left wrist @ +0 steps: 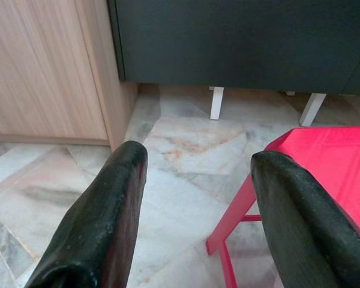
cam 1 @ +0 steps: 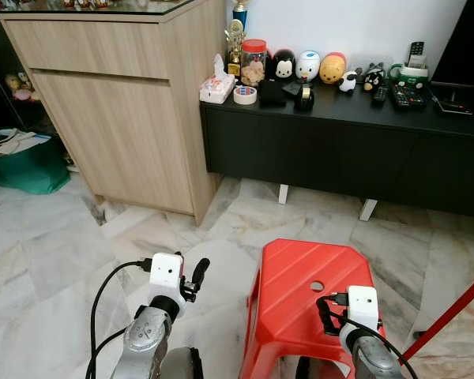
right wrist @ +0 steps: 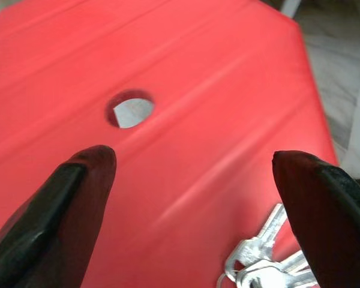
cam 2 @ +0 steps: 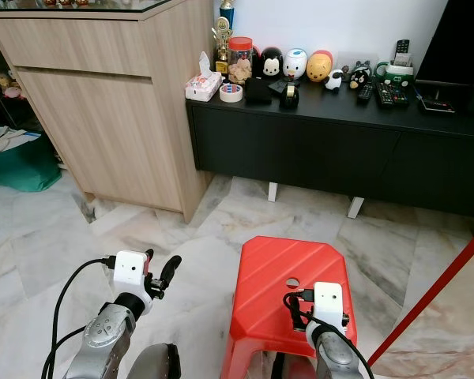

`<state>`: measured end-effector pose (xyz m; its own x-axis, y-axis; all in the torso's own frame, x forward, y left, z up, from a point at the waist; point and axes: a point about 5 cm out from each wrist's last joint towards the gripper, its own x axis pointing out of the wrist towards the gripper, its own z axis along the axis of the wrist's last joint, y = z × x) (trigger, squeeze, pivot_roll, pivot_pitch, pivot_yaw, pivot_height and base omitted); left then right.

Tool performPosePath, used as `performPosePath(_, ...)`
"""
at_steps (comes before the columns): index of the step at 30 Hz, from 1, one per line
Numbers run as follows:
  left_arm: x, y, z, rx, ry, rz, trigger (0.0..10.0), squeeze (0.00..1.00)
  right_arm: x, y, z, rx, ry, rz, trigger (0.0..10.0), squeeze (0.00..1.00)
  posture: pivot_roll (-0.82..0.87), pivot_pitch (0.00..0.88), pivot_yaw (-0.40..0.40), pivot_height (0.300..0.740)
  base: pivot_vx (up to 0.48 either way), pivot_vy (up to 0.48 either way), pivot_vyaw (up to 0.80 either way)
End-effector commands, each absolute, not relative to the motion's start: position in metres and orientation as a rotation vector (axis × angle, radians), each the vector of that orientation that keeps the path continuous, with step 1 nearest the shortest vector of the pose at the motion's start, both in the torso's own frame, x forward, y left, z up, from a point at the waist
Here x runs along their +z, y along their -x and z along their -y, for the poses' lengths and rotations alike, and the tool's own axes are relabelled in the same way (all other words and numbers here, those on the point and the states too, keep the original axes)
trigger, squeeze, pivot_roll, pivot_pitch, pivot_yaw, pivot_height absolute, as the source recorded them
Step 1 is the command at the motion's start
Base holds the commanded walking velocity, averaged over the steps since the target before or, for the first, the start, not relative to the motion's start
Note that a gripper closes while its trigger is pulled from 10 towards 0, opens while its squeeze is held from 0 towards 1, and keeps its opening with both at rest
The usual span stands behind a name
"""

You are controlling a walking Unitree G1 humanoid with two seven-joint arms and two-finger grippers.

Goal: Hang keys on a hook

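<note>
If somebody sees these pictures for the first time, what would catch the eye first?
Most likely the bright red plastic stool on the marble floor, directly ahead. A bunch of silver keys lies on its seat, between the open fingers of the right gripper. Behind it, colourful cartoon figurines line the long black cabinet.

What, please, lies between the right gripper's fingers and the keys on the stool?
Nothing: in the right wrist view, one finger of the open right gripper partly overlaps the keys.
</note>
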<state>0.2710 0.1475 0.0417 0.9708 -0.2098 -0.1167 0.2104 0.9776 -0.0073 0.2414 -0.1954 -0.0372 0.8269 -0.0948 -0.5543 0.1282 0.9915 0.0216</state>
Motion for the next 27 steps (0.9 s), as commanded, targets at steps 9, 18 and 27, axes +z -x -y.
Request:
performPosePath(9, 0.042, -0.269, -0.148, -0.213, -0.012, -0.111, 10.0, 0.00, -0.031, -0.243, 0.198, -0.274, -0.334, -0.511, 10.0, 0.00, 0.03, 0.000, -0.016, 0.603, 0.000, 0.000, 0.00)
performPosePath(18, 0.041, -0.269, -0.148, -0.210, -0.011, -0.112, 10.0, 0.00, -0.036, -0.232, 0.210, -0.339, -0.297, -0.610, 10.0, 0.00, 0.02, 0.000, -0.023, 0.603, 0.000, 0.000, 0.00)
performPosePath(27, 0.040, -0.269, -0.147, -0.210, -0.010, -0.114, 10.0, 0.00, -0.027, -0.240, 0.209, -0.138, -0.027, -0.621, 10.0, 0.00, 0.02, 0.000, -0.023, 0.603, 0.000, 0.000, 0.00)
